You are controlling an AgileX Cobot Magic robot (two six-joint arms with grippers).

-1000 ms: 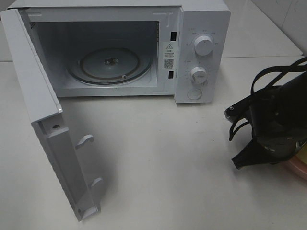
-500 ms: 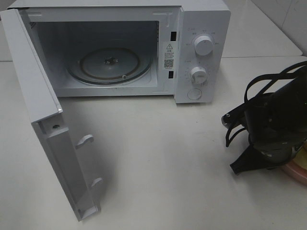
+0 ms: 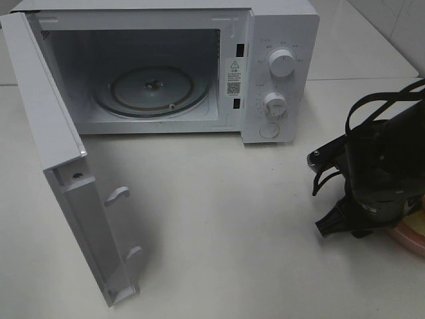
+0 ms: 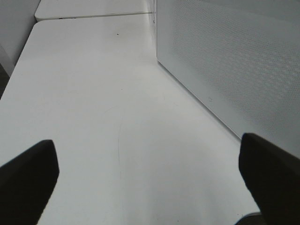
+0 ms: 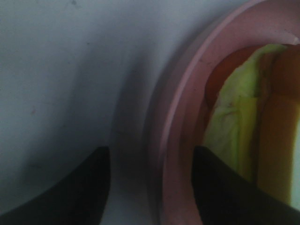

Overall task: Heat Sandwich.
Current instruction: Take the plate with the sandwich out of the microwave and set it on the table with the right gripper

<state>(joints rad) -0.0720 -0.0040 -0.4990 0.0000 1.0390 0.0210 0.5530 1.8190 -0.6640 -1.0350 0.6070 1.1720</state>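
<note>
Sandwich (image 5: 243, 126): seen clearly in the right wrist view only, very close and blurred. Yellow-green filling layer beside a tan-orange band of crust. Lies on a round pink plate (image 5: 180, 117), inside the raised rim. In the high view the spot sits at about 4 o'clock on the table, hidden under the arm.

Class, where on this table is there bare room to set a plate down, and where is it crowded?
Free: the wide tabletop between the open microwave door and the right gripper; the glass turntable is bare too. Crowded: the right edge, where that gripper straddles the pink plate rim.
</note>
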